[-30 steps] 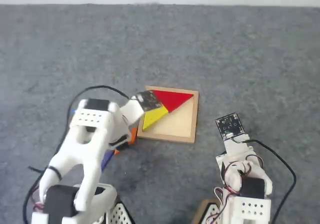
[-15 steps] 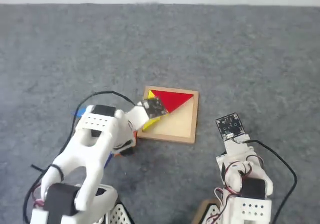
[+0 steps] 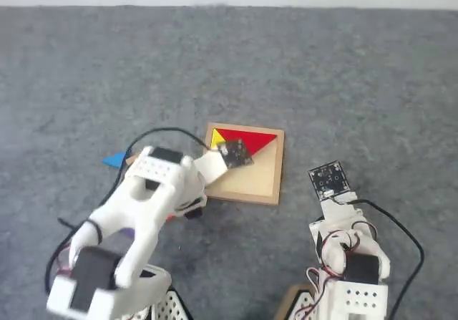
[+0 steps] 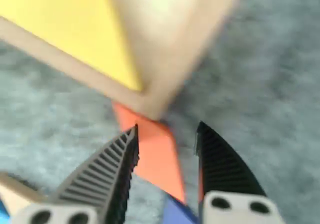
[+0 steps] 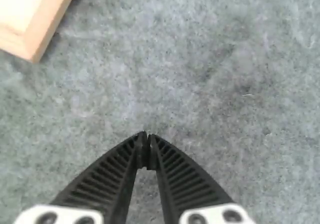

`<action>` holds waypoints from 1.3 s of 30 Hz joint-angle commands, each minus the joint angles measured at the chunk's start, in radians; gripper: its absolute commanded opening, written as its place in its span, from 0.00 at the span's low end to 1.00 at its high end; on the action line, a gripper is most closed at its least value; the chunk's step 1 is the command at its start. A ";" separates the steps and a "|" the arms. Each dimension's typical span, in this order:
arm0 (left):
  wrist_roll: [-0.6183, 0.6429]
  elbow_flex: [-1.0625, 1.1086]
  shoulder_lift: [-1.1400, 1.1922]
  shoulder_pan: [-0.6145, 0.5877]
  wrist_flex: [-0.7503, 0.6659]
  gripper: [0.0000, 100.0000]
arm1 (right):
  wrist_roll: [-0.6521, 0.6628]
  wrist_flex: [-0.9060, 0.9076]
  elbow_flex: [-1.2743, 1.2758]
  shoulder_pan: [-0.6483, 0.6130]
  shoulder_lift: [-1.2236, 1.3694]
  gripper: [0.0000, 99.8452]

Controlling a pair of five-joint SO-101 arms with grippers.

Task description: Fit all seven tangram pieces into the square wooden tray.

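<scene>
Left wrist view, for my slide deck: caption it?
Open left gripper straddles an orange piece at the wooden tray corner, yellow piece inside.

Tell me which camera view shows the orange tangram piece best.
The left wrist view: the orange piece lies on the carpet just outside the tray corner, between the left gripper's open fingers. In the high view the left arm hides that spot. The right wrist view faces carpet and a tray corner.

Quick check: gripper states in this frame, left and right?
Left gripper: open, with the orange piece between its fingers.
Right gripper: closed, holding nothing.
</scene>
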 commanded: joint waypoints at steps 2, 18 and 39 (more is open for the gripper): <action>-0.008 -0.127 0.195 -0.092 0.060 0.18 | 0.008 0.001 0.017 -0.004 -0.016 0.01; -0.112 -0.071 -0.049 -0.247 0.072 0.15 | 0.008 0.001 0.017 -0.004 -0.016 0.01; 0.198 -0.048 -0.048 -0.230 0.008 0.18 | 0.008 0.001 0.017 -0.004 -0.016 0.01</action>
